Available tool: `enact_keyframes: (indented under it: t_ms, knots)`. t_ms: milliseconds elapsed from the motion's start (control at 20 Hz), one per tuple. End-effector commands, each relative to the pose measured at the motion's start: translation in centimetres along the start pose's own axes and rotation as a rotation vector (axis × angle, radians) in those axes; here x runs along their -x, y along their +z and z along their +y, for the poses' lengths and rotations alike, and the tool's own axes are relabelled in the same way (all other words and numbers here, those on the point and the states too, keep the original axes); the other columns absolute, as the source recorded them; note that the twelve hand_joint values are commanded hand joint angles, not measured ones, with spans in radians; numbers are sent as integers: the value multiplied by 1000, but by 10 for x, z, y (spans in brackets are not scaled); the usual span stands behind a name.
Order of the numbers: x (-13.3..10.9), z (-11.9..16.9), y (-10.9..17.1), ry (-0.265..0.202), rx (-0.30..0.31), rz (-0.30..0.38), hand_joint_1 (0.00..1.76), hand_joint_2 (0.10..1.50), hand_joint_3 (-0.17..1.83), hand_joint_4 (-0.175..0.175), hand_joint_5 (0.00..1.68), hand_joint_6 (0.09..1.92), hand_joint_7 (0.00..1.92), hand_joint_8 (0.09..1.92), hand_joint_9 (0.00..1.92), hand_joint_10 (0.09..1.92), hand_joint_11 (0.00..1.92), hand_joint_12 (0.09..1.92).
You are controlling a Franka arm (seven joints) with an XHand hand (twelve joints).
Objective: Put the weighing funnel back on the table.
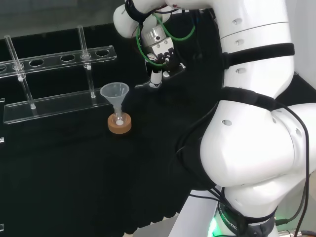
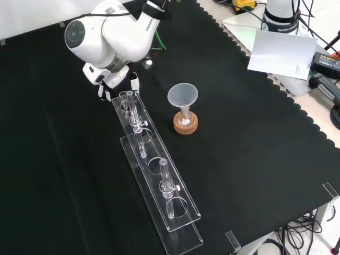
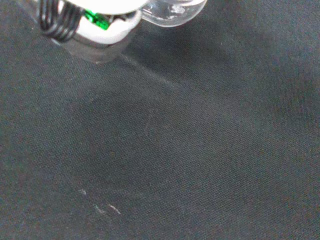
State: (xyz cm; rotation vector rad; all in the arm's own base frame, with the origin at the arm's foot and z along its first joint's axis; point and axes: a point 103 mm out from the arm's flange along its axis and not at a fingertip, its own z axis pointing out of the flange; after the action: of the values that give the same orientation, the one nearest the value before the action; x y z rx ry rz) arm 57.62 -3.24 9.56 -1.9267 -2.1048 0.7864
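— Where's the weighing funnel right now, and what are the fingers doing?

— You've got the weighing funnel (image 1: 143,85) in the hand (image 1: 161,53). In the head view the fingers (image 1: 156,77) point down and are drawn in narrow, pinching one end of it, and the rest pokes out to the left of the fingertips. The wrist view catches it as a clear, blurred shape up against the hand, with black cloth (image 3: 190,150) spread beyond it.

— Is it down on the desk?

— I can't tell you whether it touches the desk (image 1: 74,173). It's low over the cloth, and that's as much as I can call. In the front view your hand sits under the arm's white link (image 2: 114,34), right at the far end of the clear tube rack (image 2: 159,196). The funnel (image 2: 183,96) stands to the right of the hand there, well apart from the fingers. It's mouth up, with its stem in the small flask (image 2: 185,120) on the cork ring (image 2: 185,127).
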Motion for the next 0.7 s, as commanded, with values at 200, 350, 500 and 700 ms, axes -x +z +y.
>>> enact_keyframes:
  t_ms: [200, 350, 500, 700]
  knots:
    - [-11, 3, 2, -5, -27, -17, 1123, 710, 530, 175, 1309, 558, 623, 648, 1109, 142, 1018, 879]
    - [-13, 4, 1, -2, -31, -22, 1123, 711, 530, 175, 1308, 558, 623, 648, 1108, 141, 1018, 880]
    - [-13, 4, 0, -3, -34, -19, 1123, 711, 529, 175, 1307, 560, 622, 648, 1108, 141, 1016, 880]
    - [-14, 4, 0, -5, -38, -18, 1122, 712, 529, 175, 1306, 561, 622, 649, 1107, 140, 1015, 880]
